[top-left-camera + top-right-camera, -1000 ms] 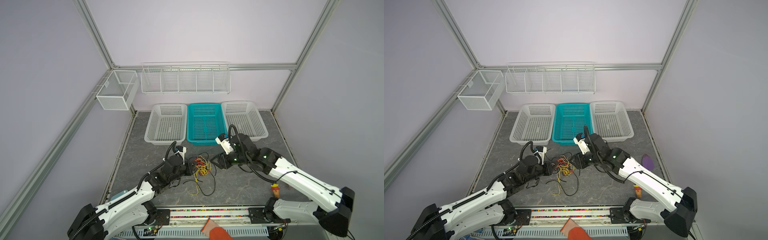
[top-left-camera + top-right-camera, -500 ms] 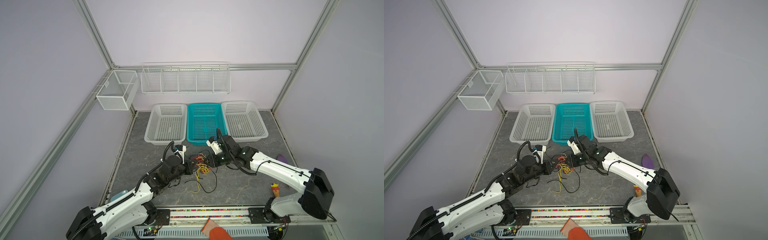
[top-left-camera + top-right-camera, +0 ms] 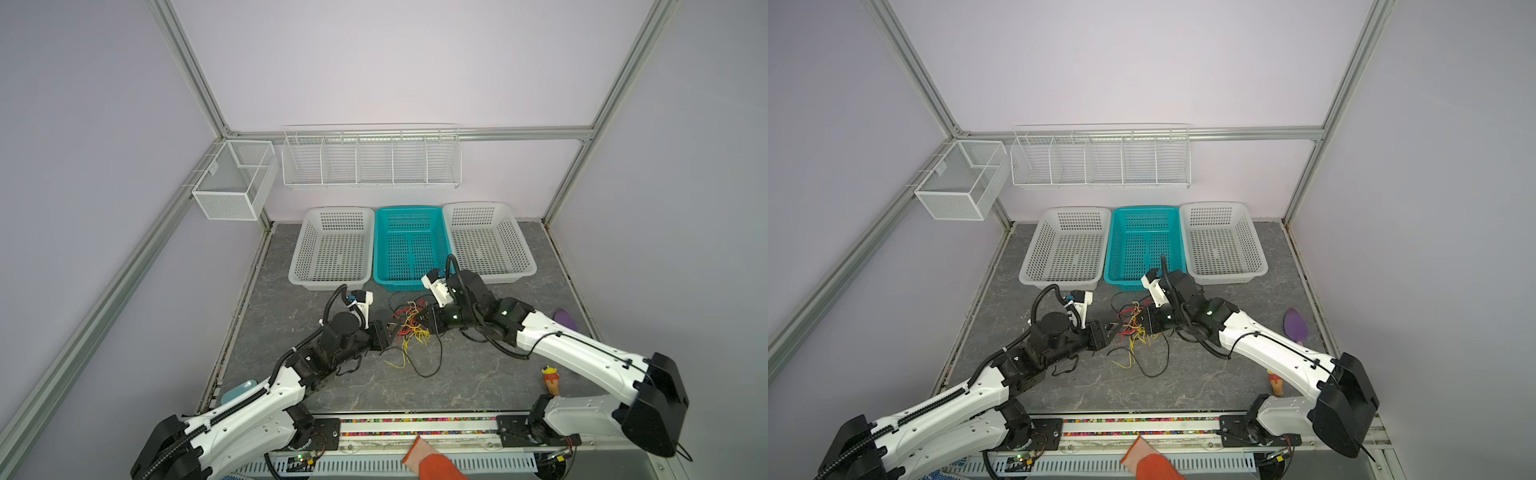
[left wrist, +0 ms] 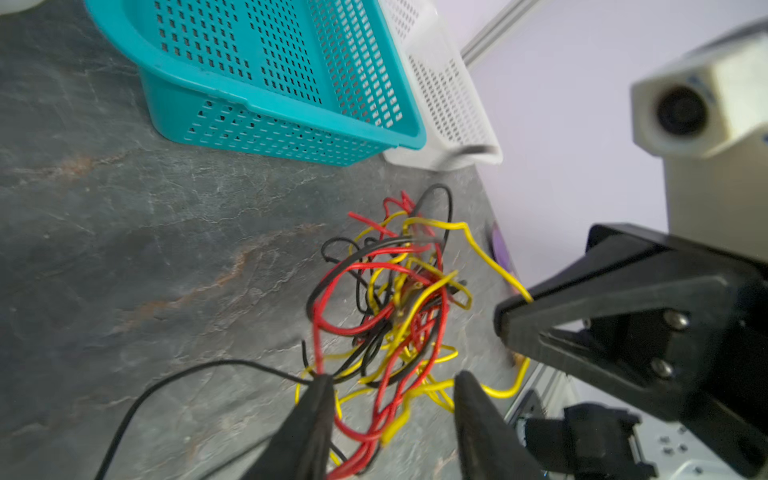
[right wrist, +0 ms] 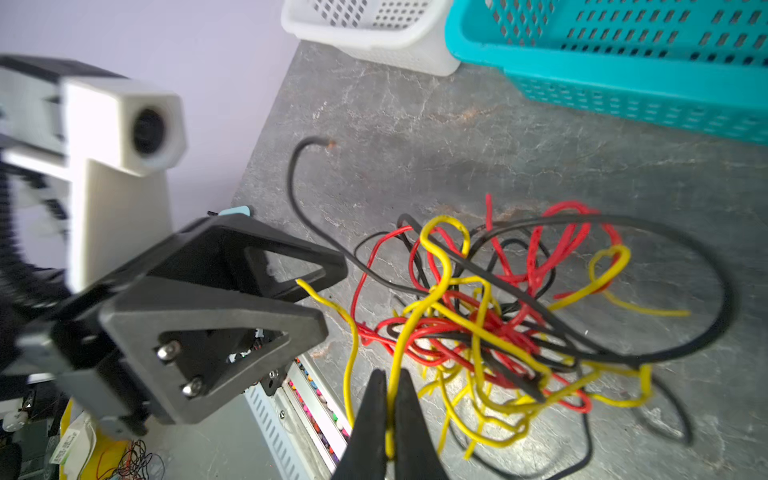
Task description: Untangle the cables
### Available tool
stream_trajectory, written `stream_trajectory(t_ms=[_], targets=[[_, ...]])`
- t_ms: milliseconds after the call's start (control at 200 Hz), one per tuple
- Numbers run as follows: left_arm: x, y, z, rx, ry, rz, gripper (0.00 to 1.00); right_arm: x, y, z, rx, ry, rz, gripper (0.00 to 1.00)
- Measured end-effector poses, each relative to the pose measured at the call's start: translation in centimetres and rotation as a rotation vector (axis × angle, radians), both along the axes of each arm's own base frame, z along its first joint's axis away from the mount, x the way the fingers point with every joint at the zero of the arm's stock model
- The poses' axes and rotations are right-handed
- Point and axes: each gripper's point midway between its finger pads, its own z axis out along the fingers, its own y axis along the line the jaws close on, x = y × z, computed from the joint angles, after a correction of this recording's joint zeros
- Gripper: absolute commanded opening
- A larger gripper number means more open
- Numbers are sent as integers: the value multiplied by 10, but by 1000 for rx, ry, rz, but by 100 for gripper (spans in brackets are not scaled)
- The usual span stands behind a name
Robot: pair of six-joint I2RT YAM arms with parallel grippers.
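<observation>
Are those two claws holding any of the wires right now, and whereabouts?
The right gripper is pinched shut on one yellow cable, partway along its length, not at an end. The left gripper is open at the tangle, holding nothing.

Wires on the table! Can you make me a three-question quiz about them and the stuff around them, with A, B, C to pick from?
1. Where is the wire tangle?
A. inside a white basket
B. on the table, in front of the middle basket
C. in the wall rack

2. What colour is the middle basket?
A. teal
B. red
C. yellow

3. What is the right gripper doing?
A. standing wide open over nothing
B. holding a basket
C. shut on a yellow wire

Answers:
1 B, both top views show the tangle lying on the grey table just before that basket.
2 A, its rim and walls are teal all over.
3 C, the right wrist view shows it pinched shut with the yellow wire caught in it.
</observation>
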Motion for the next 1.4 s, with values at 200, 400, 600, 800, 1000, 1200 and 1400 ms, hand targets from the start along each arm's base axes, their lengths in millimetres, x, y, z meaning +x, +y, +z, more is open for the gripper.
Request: stream_trajectory(t_ms=[200, 400, 600, 800, 1000, 1200, 1400], targets=[[-6, -4, -10, -11, 14, -33, 66, -3, -10, 33, 66, -65, -12, 7], [-7, -7, -10, -44, 13, -45, 71, -13, -14, 55, 128, -89, 9, 7], [-7, -12, 0, -104, -5, -53, 73, -20, -9, 58, 174, -63, 36, 7], [-5, -21, -5, -137, 22, -67, 66, -26, -7, 44, 188, -18, 51, 7], [-7, -25, -7, -169, 40, -74, 34, -27, -6, 47, 212, -23, 54, 7], [-7, -25, -3, -183, 31, -74, 0, -27, -12, 54, 215, -52, 35, 7], [-5, -21, -7, -159, 34, -53, 0, -28, -36, 67, 159, -117, -25, 7]])
